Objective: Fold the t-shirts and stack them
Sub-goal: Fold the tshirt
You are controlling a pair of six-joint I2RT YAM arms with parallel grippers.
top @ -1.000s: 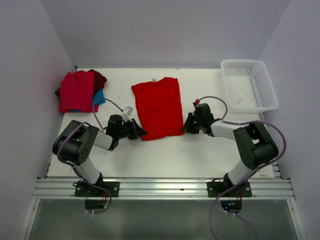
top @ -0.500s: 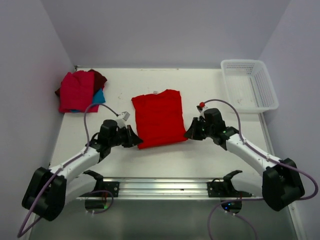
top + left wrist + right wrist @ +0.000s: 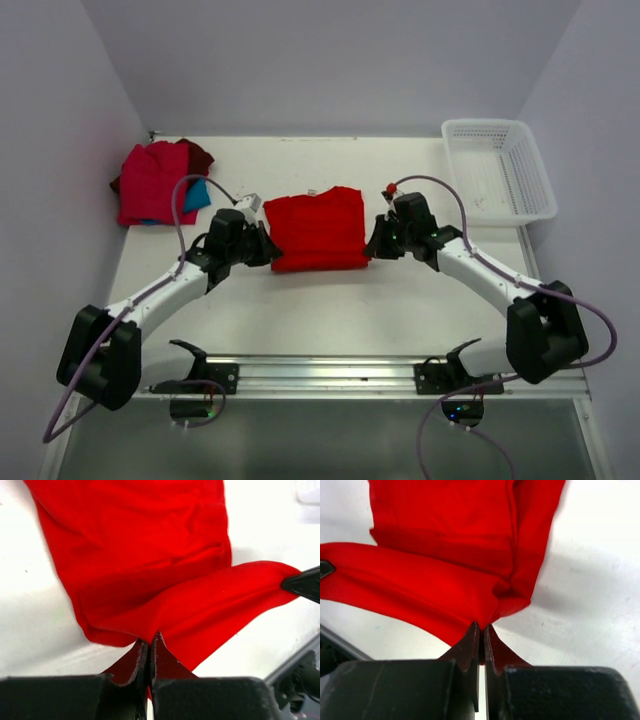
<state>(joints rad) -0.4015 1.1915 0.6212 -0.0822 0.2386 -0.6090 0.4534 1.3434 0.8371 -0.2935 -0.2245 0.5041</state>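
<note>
A bright red t-shirt (image 3: 317,230) lies mid-table, its near hem lifted and carried back over the rest of the cloth. My left gripper (image 3: 272,253) is shut on the hem's left corner (image 3: 150,639). At the opposite side my right gripper (image 3: 369,247) is shut on the right corner (image 3: 482,626). Between the two grips the raised hem (image 3: 225,600) hangs as a loose band above the lower layer (image 3: 445,525). At the back left sits a pile of folded t-shirts (image 3: 155,182): red on top, dark maroon (image 3: 198,155) and teal-blue (image 3: 197,194) edges showing beneath.
A white mesh basket (image 3: 497,168) stands at the back right corner. White walls close in the table on the left, right and back. The metal rail (image 3: 320,375) with the arm bases runs along the near edge.
Both grippers have carried the near hem away from the front edge toward the collar, so the red shirt now looks about half as long. Both arms are stretched further out.
</note>
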